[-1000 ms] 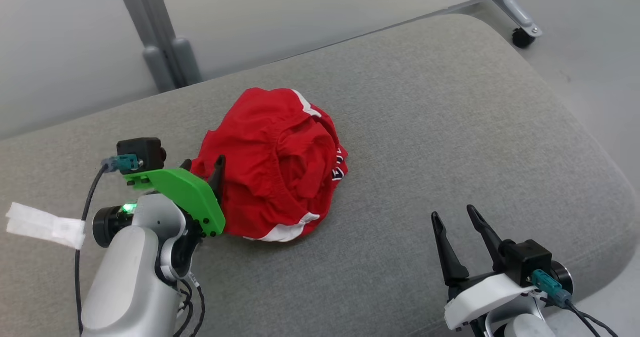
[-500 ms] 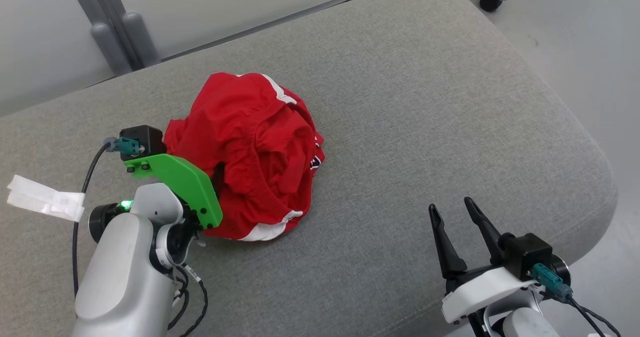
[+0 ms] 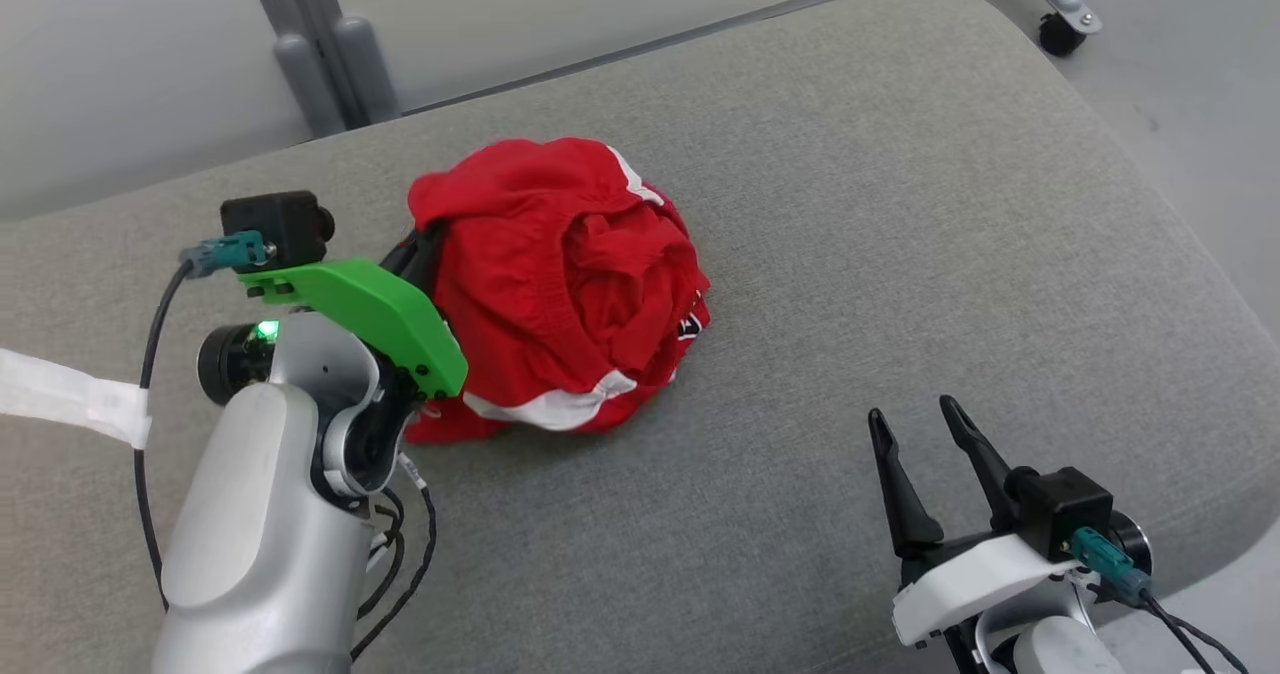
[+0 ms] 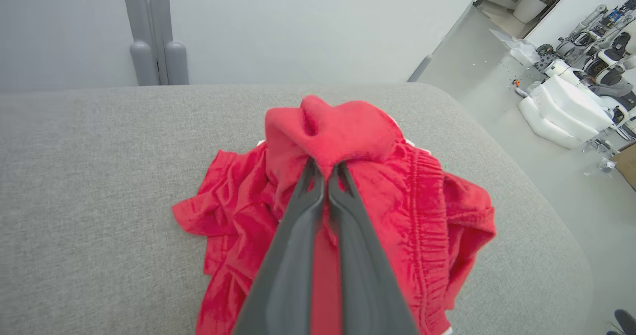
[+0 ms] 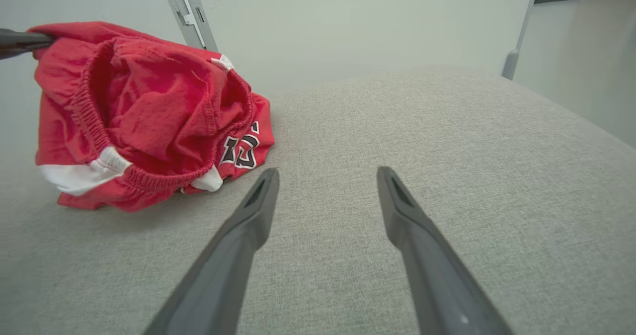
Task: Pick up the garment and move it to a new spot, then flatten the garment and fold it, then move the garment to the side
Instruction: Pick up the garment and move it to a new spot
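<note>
Where my left pincer (image 4: 325,168) is pinched tight on a raised fold, the garment (image 3: 570,274) sits bunched on the cushion (image 3: 900,204), toward ten o'clock from its middle. It is crumpled red cloth with an elastic waistband and white trim. Black-and-white letters (image 5: 241,151) show at its four o'clock side, too creased to read. From three to five o'clock the cushion stretches to its rounded edge, my right pincer (image 3: 915,424) spread wide above it.

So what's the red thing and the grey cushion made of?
The red garment looks like soft matte cotton knit: it crumples and has a gathered band. The grey cushion seems matte woven upholstery, by its speckled weave; probably padded, given rounded edges.
</note>
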Robot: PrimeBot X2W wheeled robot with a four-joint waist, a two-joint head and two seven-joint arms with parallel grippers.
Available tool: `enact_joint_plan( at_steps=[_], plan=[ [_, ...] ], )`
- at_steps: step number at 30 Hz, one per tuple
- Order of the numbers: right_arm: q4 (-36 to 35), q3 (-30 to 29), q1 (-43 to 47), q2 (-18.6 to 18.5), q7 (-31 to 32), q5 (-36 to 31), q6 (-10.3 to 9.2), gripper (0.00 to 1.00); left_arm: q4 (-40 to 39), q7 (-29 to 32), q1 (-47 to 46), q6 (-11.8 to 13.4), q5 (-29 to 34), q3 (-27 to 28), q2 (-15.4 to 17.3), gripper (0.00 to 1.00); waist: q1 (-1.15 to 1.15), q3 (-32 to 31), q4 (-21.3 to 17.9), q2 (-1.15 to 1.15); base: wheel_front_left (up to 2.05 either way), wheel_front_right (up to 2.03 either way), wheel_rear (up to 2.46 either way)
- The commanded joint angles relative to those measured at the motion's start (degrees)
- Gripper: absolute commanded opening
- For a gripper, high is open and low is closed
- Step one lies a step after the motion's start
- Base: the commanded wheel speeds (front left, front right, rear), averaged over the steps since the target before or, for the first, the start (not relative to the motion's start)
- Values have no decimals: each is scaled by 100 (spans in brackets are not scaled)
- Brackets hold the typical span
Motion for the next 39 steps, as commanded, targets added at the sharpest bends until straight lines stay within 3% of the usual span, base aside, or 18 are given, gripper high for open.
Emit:
enact_joint_plan(
  at_steps=[1,4,10,17,23,32,39],
  plan=[
    [21,-16,58,-16,-19,-34,-8,100,-92,-114,-117,-65,-90,23,-17,0,0,-161,311,0,0,0,0],
    [41,-47,126,-14,-19,-63,-8,100,-337,-230,-247,-282,-245,26,-36,0,0,-271,618,0,0,0,0],
    [87,21,264,-15,-19,-73,-8,100,-940,3,-740,-489,-546,186,333,0,0,-474,1265,0,0,0,0],
    [89,88,364,-16,-20,-2,-8,100,-1333,416,-1138,-297,-469,525,949,0,0,-544,2005,0,0,0,0],
    [54,169,264,-15,-20,-23,-8,100,-1110,112,-1282,-248,-287,856,1396,0,0,-394,2451,0,0,0,0],
    [10,324,-5,-17,-19,-280,-8,100,-175,-1047,-943,-248,145,1269,1881,0,0,320,2478,0,0,0,0],
    [-24,353,-193,-18,-19,-527,-8,100,1004,-1977,-677,-279,325,1238,1668,0,0,796,2204,0,0,0,0]
  ],
)
